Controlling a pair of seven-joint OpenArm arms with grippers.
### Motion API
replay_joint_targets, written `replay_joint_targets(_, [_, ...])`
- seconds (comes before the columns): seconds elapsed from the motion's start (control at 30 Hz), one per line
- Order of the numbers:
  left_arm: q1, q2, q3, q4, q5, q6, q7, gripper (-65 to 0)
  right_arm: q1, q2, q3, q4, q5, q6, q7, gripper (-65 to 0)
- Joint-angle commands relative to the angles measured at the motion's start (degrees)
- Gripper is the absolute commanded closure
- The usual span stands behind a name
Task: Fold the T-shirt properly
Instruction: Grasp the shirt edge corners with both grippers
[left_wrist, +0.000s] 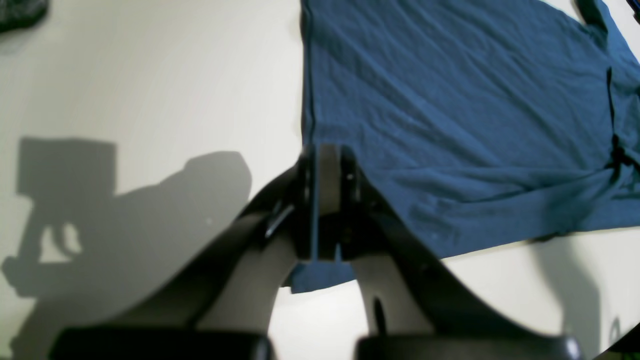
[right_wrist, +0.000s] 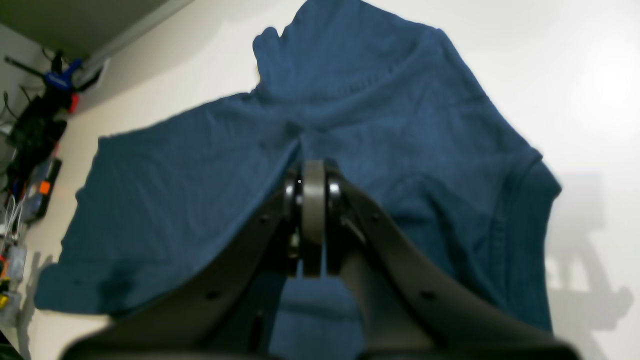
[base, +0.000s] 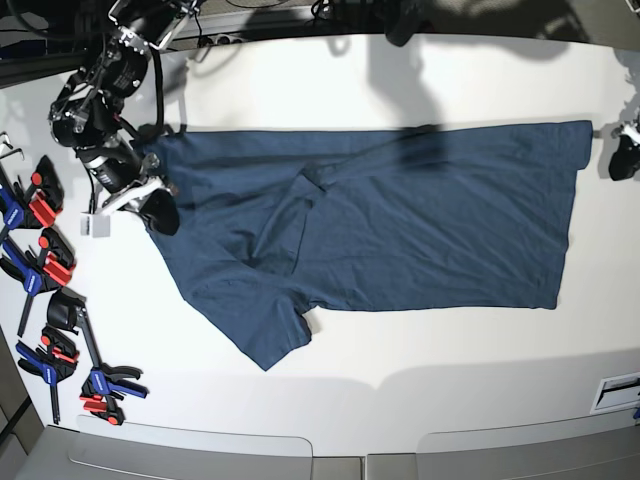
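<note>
Along the left edge of the desk (base: 400, 380) in the base view lies a row of red-blue-black clamps (base: 45, 262), scattered from the middle down to the near corner. Just right of them, at the far left, the right arm reaches out over the T-shirt (base: 400, 230). Its right tool (right_wrist: 312, 165) has both fingers pressed together, holding nothing, well above the navy cloth at the shirt's shoulder end; in the right wrist view the fabric lies on the desk below the tips.

The T-shirt is spread across the middle of the desk, collar end to the left, hem to the right. One sleeve juts toward the near side at lower left, and a crease runs slantwise across the chest. The body lies mostly flat with light wrinkles.

At the far right edge of the base view, by the shirt's far hem corner, sits the left tool (left_wrist: 327, 152). Its fingers are together, holding nothing, above and off the hem edge: the left wrist view shows the blue cloth lying on the desk beyond the empty tips.
</note>
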Motion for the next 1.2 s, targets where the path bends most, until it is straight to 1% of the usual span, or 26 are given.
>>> replay_joint_targets(0.0, [-0.3, -1.1, -0.5, 0.8, -1.2, -0.5, -1.4, 0.0, -0.2, 0.7, -0.6, 0.9, 0.4, 0.6, 1.7, 0.0])
replay_joint_targets(0.07, [-0.3, -0.6, -0.2, 0.8, -1.2, -0.5, -1.3, 0.0, -1.9, 0.7, -2.7, 0.9, -3.4, 0.6, 4.6, 0.0])
replay_joint_targets(0.17, [-0.3, -0.7, 2.5, 0.8, -1.2, -0.5, -1.3, 0.0, -4.6, 0.7, -6.4, 0.9, -12.2, 0.5, 11.0, 0.0])
replay_joint_targets(0.2, [-0.3, -0.7, 3.8, 0.8, -1.1, -0.5, -1.4, 0.0, -5.5, 0.8, -7.6, 0.9, -14.8, 0.0, 13.1, 0.0])
replay_joint_targets(0.23, [-0.3, -0.7, 5.3, 0.8, -0.8, -0.5, -1.4, 0.0, -6.3, 0.8, -8.7, 0.9, -17.1, -1.0, 14.9, 0.0])
replay_joint_targets(0.3, [-0.3, -0.7, 8.2, 0.8, 1.9, -0.5, -2.7, 0.0, -7.2, 0.8, -10.6, 0.9, -21.0, -3.7, 17.5, 0.0])
replay_joint_targets(0.43, [-0.4, -0.6, 13.0, 0.8, 8.4, -0.5, -6.8, 0.0, -7.5, 0.8, -12.5, 0.8, -26.7, -8.3, 19.8, 0.0])
replay_joint_targets(0.53, [-0.6, -0.6, 14.9, 0.8, 9.6, -0.5, -7.4, 0.0, -7.5, 0.8, -12.8, 0.4, -28.3, -10.9, 21.0, 0.0])
replay_joint_targets(0.57, [-0.8, -0.6, 15.1, 0.8, 9.6, -0.5, -7.4, 0.0, -7.5, 0.9, -12.8, -0.2, -28.3, -11.2, 21.3, 0.0])
replay_joint_targets(0.77, [-3.3, 0.7, 15.1, 0.8, 9.9, -0.5, -8.6, 0.0, -7.4, 1.1, -12.8, -10.8, -28.4, -11.4, 24.9, 0.0])
replay_joint_targets(0.9, [-4.3, 3.1, 15.3, 0.8, 15.0, -0.5, -8.7, 0.0, -7.3, 1.1, -12.8, -17.4, -28.3, -11.3, 25.8, 0.0])
replay_joint_targets(1.03, [-4.2, 5.0, 15.5, 0.8, 18.4, -0.5, -8.7, 0.0, -7.3, 1.1, -12.8, -18.9, -28.1, -11.3, 25.4, 0.0])
replay_joint_targets(1.17, [-4.1, 5.0, 15.5, 0.8, 22.3, 3.5, -8.7, 0.0, -7.3, 1.1, -12.7, -18.9, -28.2, -11.3, 24.2, 0.0])
